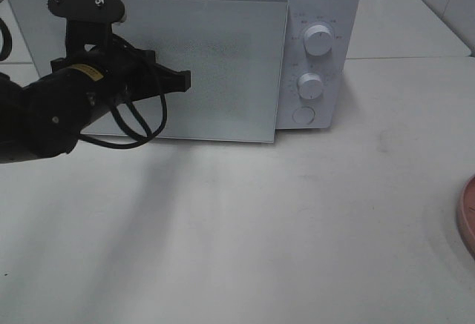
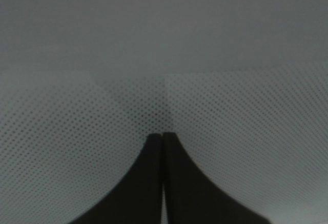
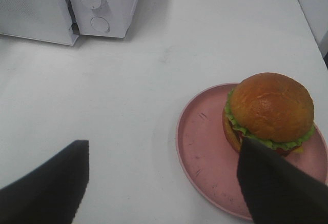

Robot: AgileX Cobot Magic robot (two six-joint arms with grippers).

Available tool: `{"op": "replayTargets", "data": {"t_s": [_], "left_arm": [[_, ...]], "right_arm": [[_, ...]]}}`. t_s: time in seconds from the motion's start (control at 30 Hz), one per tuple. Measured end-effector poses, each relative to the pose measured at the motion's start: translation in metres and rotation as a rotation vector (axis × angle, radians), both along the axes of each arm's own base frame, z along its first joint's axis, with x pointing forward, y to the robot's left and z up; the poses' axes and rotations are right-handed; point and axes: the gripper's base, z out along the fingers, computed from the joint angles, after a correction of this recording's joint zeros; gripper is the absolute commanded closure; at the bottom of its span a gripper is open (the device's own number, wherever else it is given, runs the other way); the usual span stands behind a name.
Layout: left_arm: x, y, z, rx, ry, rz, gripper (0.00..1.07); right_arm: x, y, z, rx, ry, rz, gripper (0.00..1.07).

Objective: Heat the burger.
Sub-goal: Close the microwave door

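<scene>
My left tool is closed on nothing, its tips against the dotted door of the white microwave at the table's far edge. My right tool hangs wide open, empty, over bare table short of the burger, which sits on the pink plate by the table's right edge.

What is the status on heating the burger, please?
Left gripper shut, at microwave door. Right gripper open above table. Burger on plate, microwave door slightly ajar.

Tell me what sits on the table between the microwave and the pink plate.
Nothing: the right wrist view shows bare white table between the microwave and the pink plate.
</scene>
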Motion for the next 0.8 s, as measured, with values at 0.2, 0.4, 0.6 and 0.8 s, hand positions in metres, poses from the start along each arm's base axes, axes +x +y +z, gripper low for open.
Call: {"op": "replayTargets", "data": {"t_s": [0.2,0.4,0.6,0.8], "left_arm": [[0.01,-0.013,0.001,-0.032,0.049,0.029,1.07],[0.017,-0.025,-0.001,-0.015,0.082,0.007,1.07],[0.022,-0.035,-0.004,-0.003,0.121,-0.01,1.07],[0.029,-0.044,-0.006,0.002,0.136,-0.02,1.07]], "right_arm": [[0.0,0.0,0.0,0.0,0.0,0.0,0.31],[0.0,0.0,0.0,0.0,0.0,0.0,0.31],[0.0,0.0,0.0,0.0,0.0,0.0,0.31],[0.0,0.0,0.0,0.0,0.0,0.0,0.32]]}}
